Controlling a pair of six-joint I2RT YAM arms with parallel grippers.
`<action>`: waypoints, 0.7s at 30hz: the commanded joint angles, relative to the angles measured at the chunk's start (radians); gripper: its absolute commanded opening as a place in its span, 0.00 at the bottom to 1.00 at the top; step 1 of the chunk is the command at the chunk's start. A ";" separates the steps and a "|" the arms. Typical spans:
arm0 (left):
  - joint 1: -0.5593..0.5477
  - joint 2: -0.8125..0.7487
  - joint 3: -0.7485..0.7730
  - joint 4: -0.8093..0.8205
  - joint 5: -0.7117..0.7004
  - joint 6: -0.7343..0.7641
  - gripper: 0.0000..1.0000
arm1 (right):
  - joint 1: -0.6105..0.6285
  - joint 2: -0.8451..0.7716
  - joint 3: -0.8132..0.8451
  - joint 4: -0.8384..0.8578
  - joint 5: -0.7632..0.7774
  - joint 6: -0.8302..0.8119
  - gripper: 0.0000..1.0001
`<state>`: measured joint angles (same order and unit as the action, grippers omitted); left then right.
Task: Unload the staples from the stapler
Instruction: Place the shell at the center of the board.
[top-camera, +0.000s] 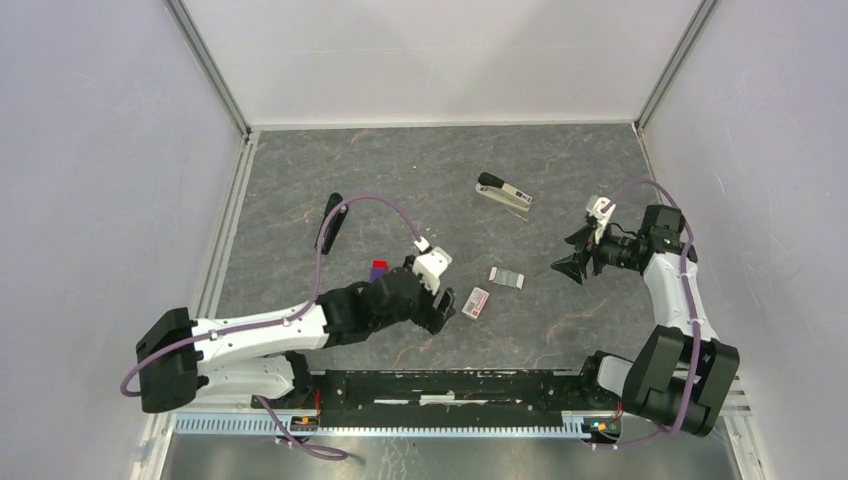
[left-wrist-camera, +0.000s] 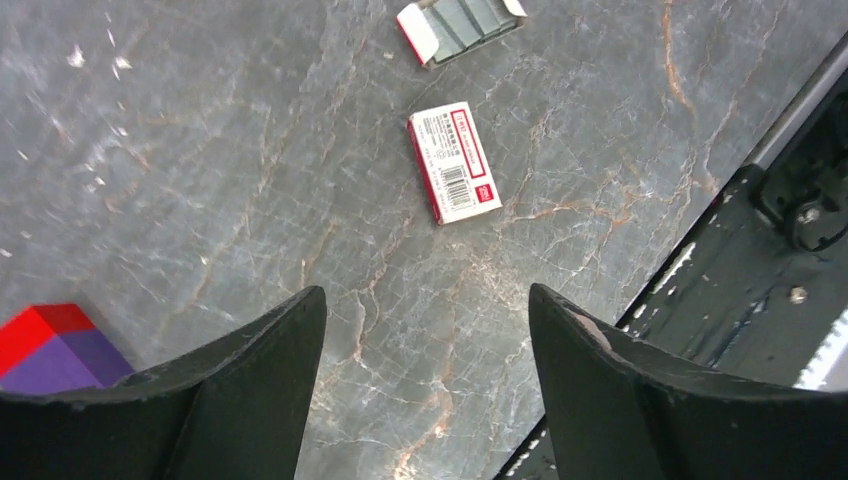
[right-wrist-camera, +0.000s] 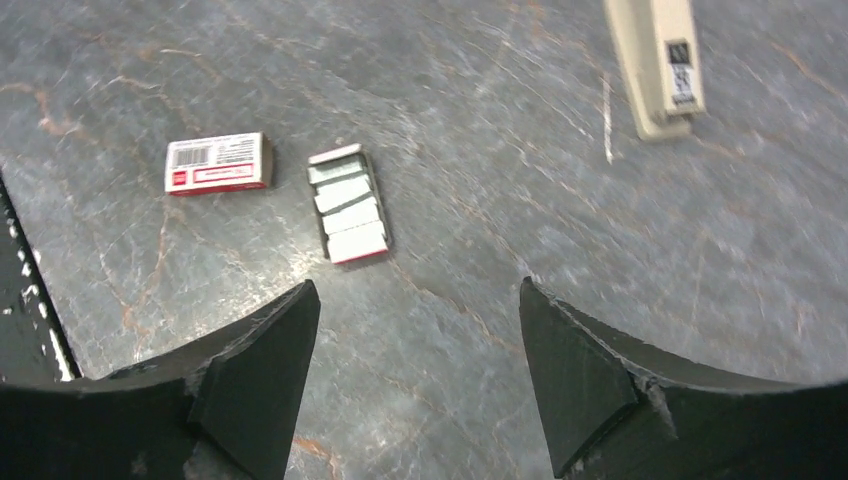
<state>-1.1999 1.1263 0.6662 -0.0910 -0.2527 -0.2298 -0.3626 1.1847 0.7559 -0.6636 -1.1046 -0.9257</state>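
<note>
Left pincer and right pincer gape; stapler lies apart.

Stapler mid-table toward far edge; staples nearer the near edge, box just left, block further left.

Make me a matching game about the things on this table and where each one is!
Things:
1. beige metal stapler rail with a black end
2. small red-and-white cardboard box
3. red-and-purple block

Places:
a. furthest left of the three
b. furthest back of the three
c. beside the open tray of silvery staples

Pairs: 1-b, 2-c, 3-a
</note>
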 joint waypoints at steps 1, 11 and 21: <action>0.108 0.020 -0.033 0.013 0.212 -0.235 0.74 | 0.099 0.028 0.084 -0.192 -0.009 -0.299 0.90; 0.251 0.190 -0.097 0.204 0.310 -0.394 0.45 | 0.274 0.099 0.072 -0.480 0.016 -1.083 0.98; 0.296 0.093 -0.155 0.227 0.183 -0.346 0.45 | 0.548 0.323 0.230 -0.536 0.152 -1.284 0.97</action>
<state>-0.9184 1.2884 0.5350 0.0818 0.0021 -0.5617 0.0898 1.4639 0.9108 -1.1957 -1.0145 -2.0190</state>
